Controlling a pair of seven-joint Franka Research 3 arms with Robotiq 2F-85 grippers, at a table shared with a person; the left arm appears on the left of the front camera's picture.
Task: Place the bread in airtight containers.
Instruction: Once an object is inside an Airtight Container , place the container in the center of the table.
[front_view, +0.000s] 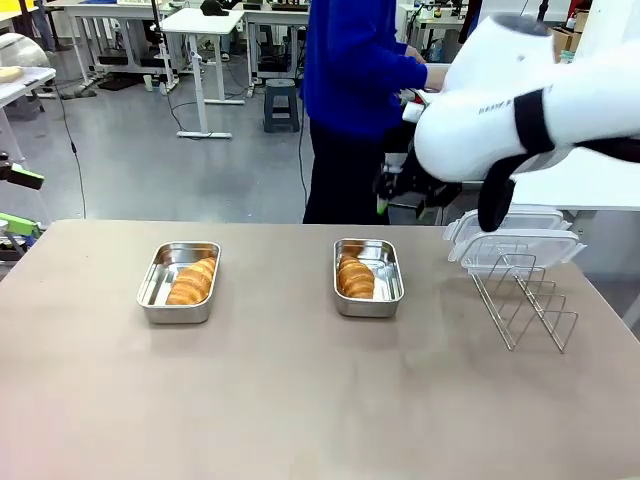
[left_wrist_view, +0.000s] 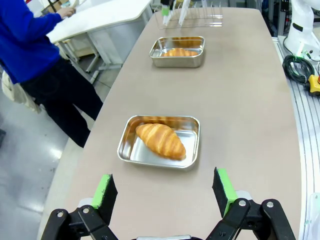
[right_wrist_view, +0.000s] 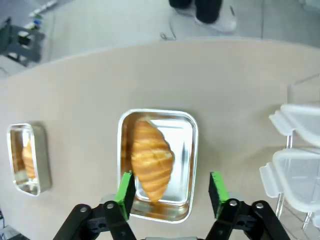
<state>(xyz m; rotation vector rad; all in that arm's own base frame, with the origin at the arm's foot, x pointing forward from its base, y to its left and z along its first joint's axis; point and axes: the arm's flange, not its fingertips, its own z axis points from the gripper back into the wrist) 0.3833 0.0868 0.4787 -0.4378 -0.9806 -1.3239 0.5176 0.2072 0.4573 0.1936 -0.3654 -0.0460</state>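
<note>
Two shiny steel airtight containers stand open on the table, one on the left (front_view: 150, 292) and one at the middle (front_view: 389, 282). Each holds one golden croissant of bread, left (front_view: 192, 283) and middle (front_view: 355, 277). My right gripper (right_wrist_view: 170, 192) hangs open above the middle container (right_wrist_view: 183, 150), its green pads either side of the croissant (right_wrist_view: 150, 159) lying in it. In the front view that gripper (front_view: 390, 200) is up behind the container. My left gripper (left_wrist_view: 165, 192) is open and holds nothing, short of the left container (left_wrist_view: 189, 146) and its croissant (left_wrist_view: 160, 140).
Clear plastic lids (front_view: 515, 240) rest on a wire rack (front_view: 528, 303) at the table's right. A person in a blue top (front_view: 355, 70) stands beyond the far edge. The table's near half is bare.
</note>
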